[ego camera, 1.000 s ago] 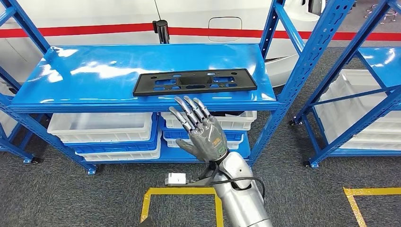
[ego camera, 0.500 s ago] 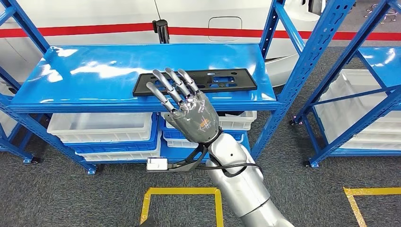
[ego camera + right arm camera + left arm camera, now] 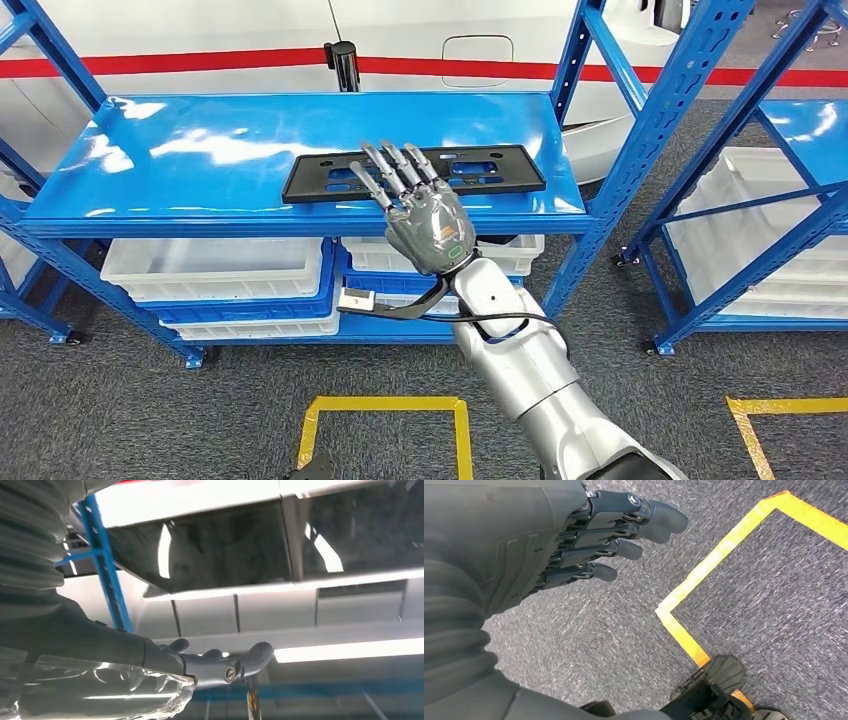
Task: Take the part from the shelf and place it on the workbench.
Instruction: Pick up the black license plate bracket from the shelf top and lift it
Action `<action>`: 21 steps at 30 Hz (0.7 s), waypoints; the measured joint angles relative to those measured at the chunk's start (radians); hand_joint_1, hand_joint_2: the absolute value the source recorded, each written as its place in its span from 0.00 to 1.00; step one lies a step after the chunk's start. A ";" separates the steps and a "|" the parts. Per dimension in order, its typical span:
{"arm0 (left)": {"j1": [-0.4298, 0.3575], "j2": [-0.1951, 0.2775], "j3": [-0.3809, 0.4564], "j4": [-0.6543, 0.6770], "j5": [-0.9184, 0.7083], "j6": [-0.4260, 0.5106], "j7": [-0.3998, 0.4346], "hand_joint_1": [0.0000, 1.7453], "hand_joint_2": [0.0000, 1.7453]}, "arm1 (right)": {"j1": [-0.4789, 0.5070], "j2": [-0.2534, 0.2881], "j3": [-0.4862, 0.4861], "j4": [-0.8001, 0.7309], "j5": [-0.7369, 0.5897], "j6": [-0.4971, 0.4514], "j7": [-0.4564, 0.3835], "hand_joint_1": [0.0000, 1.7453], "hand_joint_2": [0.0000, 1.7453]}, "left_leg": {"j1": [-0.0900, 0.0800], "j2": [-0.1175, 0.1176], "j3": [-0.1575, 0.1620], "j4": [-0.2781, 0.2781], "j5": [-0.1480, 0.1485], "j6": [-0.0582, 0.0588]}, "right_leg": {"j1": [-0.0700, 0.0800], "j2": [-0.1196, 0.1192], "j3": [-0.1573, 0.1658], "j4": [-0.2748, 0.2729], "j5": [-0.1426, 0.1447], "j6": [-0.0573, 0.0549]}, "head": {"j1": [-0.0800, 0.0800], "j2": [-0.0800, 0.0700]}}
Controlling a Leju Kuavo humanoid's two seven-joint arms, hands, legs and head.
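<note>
A blue shelf (image 3: 200,150) carries a flat black part (image 3: 310,182) near its front edge. The robot's right hand (image 3: 425,215) is raised with spread, empty fingers (image 3: 385,170) over the part's middle, contact unclear from this angle. The left hand (image 3: 574,545) hangs open above grey carpet (image 3: 764,580).

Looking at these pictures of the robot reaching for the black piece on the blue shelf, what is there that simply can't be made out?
- Head view: whether the right robot hand touches the black part; its raised fingers cover the part's middle.
- Head view: what the white bins under the blue shelf hold; the shelf hides them.
- Right wrist view: the part itself; the hand, a blue rack post and glare show instead.
- Left wrist view: the left robot hand over carpet; no shelf.
</note>
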 joint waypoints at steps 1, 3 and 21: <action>-0.002 0.000 0.000 0.000 -0.006 0.000 -0.001 0.00 0.75 | 0.000 0.000 -0.017 0.016 0.008 0.000 -0.007 0.00 1.00 | 0.000 0.000 0.000 0.000 0.000 0.000 | 0.000 0.000 0.000 0.000 0.000 0.000 | 0.000 0.000; -0.006 0.000 0.000 0.001 -0.017 -0.001 -0.002 0.00 0.25 | 0.001 0.000 -0.042 0.046 0.020 -0.001 -0.014 0.00 1.00 | 0.000 0.000 0.000 0.000 0.000 0.000 | 0.000 0.000 0.000 0.000 0.000 0.000 | 0.000 0.000; -0.019 0.000 0.011 0.002 -0.018 -0.006 -0.023 0.00 1.00 | 0.026 -0.001 -0.145 0.156 0.013 -0.003 -0.027 0.00 1.00 | 0.000 0.000 -0.001 0.000 0.000 0.000 | 0.000 0.000 -0.001 0.000 0.000 0.000 | 0.000 0.000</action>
